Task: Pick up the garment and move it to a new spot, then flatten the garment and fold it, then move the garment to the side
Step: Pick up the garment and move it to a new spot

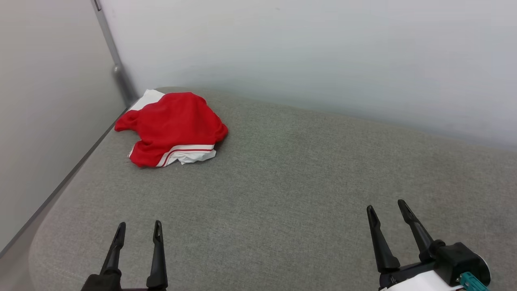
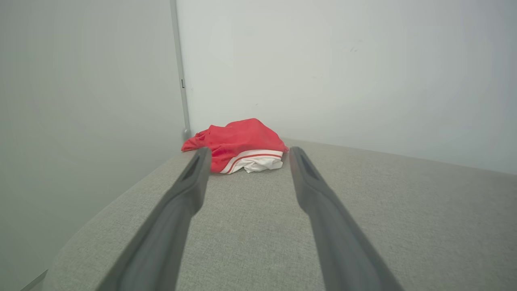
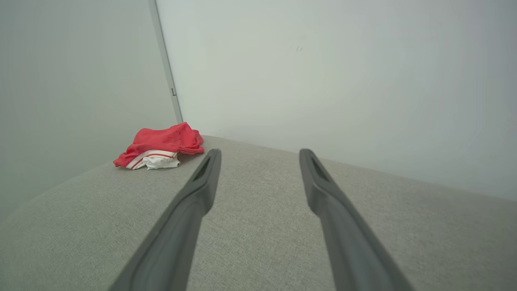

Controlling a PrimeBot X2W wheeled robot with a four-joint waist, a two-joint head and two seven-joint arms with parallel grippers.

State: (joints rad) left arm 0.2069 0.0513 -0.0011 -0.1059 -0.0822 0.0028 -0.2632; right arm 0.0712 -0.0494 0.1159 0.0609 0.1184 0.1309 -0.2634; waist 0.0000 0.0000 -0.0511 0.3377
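Note:
The garment [image 1: 171, 128] is a crumpled red heap with a white, red-striped sleeve showing at its near edge, lying in the far left corner of the grey fabric surface [image 1: 291, 186]. My left gripper [image 1: 139, 225] stands open at the lower left, well short of the heap, nothing between its fingers. At the lower right my right gripper [image 1: 387, 206] is open too and empty. The left wrist view looks straight at the garment [image 2: 238, 143] beyond the left gripper [image 2: 247, 151]. In the right wrist view the garment [image 3: 159, 147] lies far left of the right gripper [image 3: 260, 152].
Pale walls [image 1: 307, 52] close the surface at the back and on the left, meeting at a grey corner post [image 1: 115, 60] just behind the garment. The surface's rounded near-left edge [image 1: 38, 242] drops off beside my left gripper.

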